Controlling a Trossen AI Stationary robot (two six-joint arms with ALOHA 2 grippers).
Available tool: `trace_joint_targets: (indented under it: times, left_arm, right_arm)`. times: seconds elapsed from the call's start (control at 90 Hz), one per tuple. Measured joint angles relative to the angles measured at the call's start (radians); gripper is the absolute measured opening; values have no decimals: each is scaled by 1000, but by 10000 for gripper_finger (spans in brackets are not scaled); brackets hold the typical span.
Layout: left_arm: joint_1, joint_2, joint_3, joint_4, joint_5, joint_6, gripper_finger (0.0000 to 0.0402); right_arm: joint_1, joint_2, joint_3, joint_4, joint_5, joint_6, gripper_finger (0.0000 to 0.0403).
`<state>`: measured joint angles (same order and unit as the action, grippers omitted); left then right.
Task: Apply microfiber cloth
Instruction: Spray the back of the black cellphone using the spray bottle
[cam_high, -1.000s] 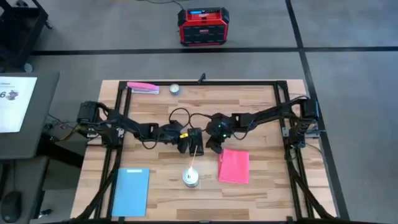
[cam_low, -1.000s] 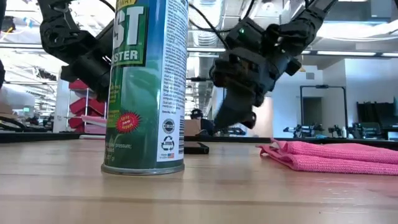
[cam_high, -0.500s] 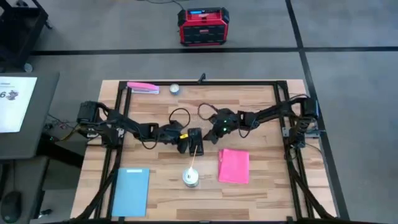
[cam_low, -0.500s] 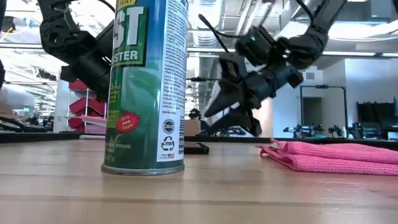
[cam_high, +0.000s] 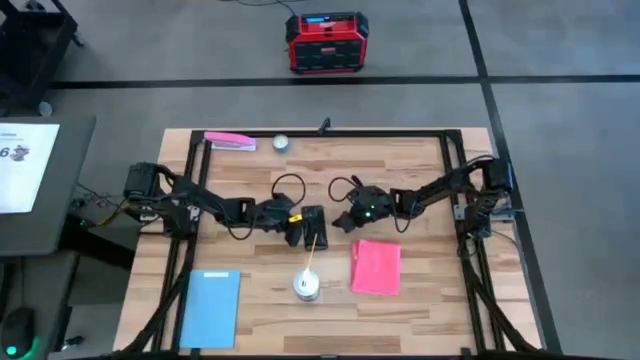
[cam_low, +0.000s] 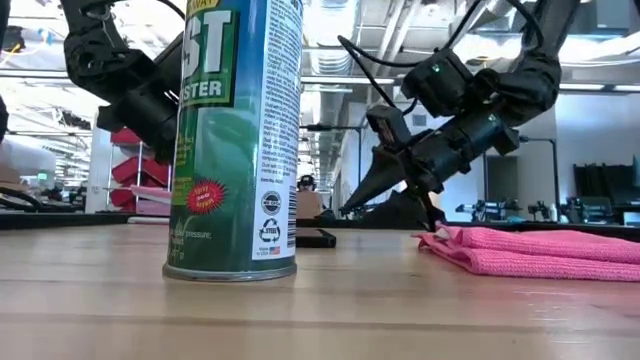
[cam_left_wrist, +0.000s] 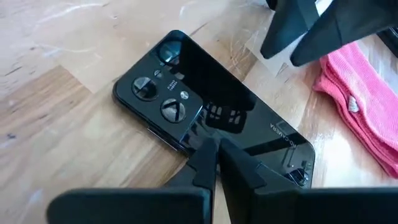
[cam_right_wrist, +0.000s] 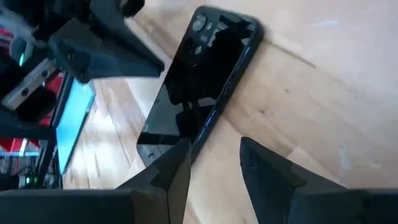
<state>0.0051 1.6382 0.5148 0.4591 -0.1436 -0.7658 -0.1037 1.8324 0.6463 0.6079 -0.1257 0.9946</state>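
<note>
The microfiber cloth (cam_high: 376, 267) lies flat and untouched on the table (cam_high: 420, 170), just beside the black phone (cam_high: 313, 228) on the phone's right-arm side, with the spray can (cam_high: 307, 285) near the phone's near end. Over the last second the right gripper (cam_high: 345, 219) has lowered slightly and now hangs low between phone and cloth, its fingers (cam_right_wrist: 267, 171) spread apart and holding nothing. In the low view the right gripper (cam_low: 385, 190) points down toward the phone (cam_low: 315, 238), clear of the cloth (cam_low: 530, 250). The left gripper (cam_high: 298, 232) has not moved: it rests at the phone's edge, its fingers (cam_left_wrist: 208, 163) pressed close together against the phone (cam_left_wrist: 211, 106). The cloth (cam_left_wrist: 360, 99) is therefore not yet picked up; judged from this, the right arm is repositioning before a grasp.
</note>
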Motion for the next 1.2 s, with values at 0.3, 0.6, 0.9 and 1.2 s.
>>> trace_joint_targets:
  times: [0.3,0.6,0.9,1.2]
  left_arm:
    - [0,0,0,-8,0,-15,0]
    - [0,0,0,-33,0,-23,0]
    - [0,0,0,-39,-2,-32,0]
    - [0,0,0,-50,-13,-42,0]
  right_arm:
    - [24,137,53,147,-51,88,127]
    - [25,84,54,9,-62,48,127]
    - [32,76,64,-74,-63,28,127]
    - [31,77,123,-246,-78,-47,127]
